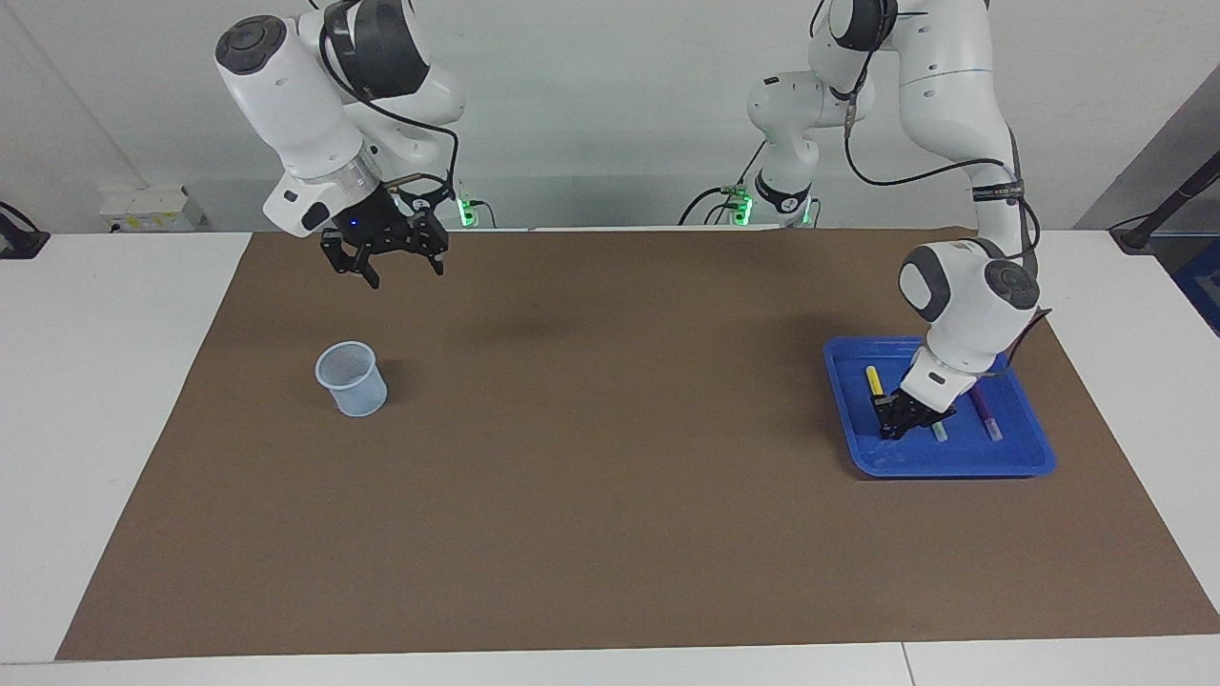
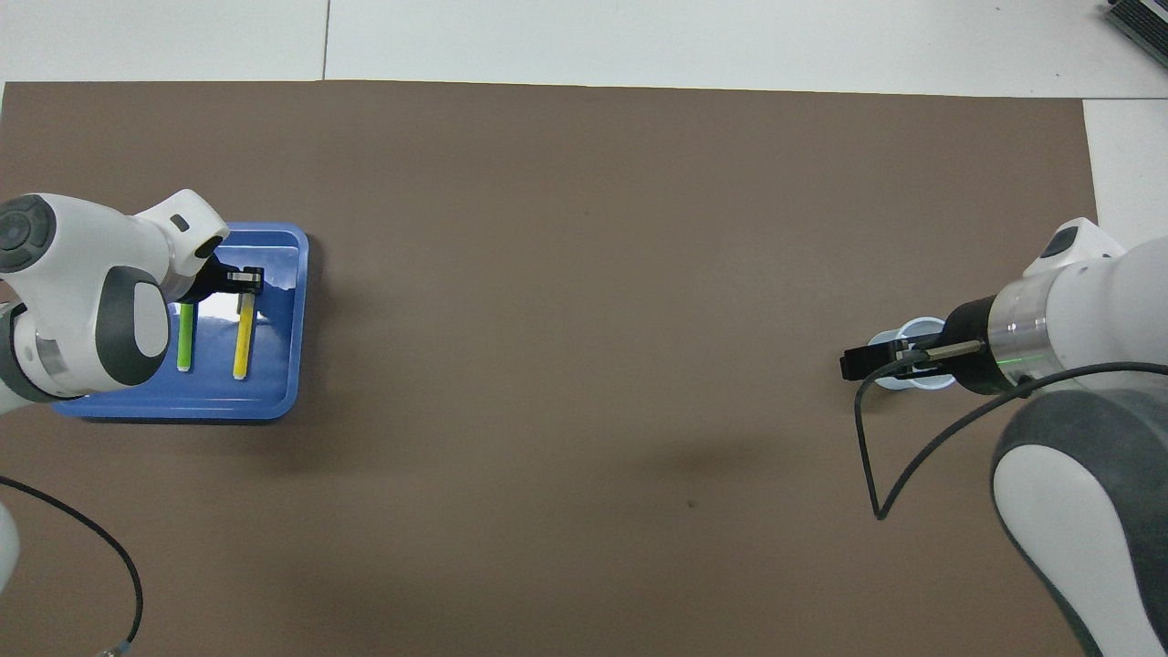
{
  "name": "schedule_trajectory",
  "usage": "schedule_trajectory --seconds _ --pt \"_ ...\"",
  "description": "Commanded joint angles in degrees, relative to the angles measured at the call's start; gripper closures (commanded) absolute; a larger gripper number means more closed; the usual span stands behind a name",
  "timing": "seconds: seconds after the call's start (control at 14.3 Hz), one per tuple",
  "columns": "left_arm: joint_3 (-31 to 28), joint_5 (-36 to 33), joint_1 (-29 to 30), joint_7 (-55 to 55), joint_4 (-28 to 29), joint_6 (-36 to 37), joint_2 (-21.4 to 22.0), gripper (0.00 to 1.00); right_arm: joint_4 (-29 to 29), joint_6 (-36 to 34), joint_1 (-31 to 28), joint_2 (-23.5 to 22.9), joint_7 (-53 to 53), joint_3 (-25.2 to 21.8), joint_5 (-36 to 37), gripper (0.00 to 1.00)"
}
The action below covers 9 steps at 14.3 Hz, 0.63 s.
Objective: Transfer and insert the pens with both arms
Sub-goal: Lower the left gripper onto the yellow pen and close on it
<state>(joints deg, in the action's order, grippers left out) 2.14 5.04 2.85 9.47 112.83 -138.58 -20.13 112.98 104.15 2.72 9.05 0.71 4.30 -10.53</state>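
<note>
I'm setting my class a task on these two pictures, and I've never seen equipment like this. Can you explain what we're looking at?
These are two white robot arms at a table, photographed at the same moment. One camera faces the robots from across the table. The other looks down from above their own end, so the two pictures are turned half a turn from each other.

A brown mat covers the table. At one end a blue tray holds a yellow pen, a green pen and a purple pen. At the other end stands a pale blue plastic cup.

The left arm reaches into the tray, and its fingers are closed on one end of the yellow pen. The right arm waits in the air with its fingers open, holding nothing.
</note>
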Motion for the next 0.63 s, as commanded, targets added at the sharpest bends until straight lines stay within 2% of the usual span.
schedule_trajectory --seconds 0.0,0.28,0.56 --pt "0.23 0.93 0.4 0.29 0.02 1.64 -0.44 1.0 0.93 0.35 -0.25 1.06 1.22 0.09 -0.98 0.0" --pt "0.23 0.93 0.4 0.2 -0.95 3.22 -0.44 1.0 0.93 0.35 -0.25 1.06 1.22 0.09 -0.98 0.0" --pt "0.23 1.63 0.92 -0.15 -5.6 10.77 -0.09 1.0 0.93 0.44 -0.25 1.06 1.14 0.09 -0.98 0.0"
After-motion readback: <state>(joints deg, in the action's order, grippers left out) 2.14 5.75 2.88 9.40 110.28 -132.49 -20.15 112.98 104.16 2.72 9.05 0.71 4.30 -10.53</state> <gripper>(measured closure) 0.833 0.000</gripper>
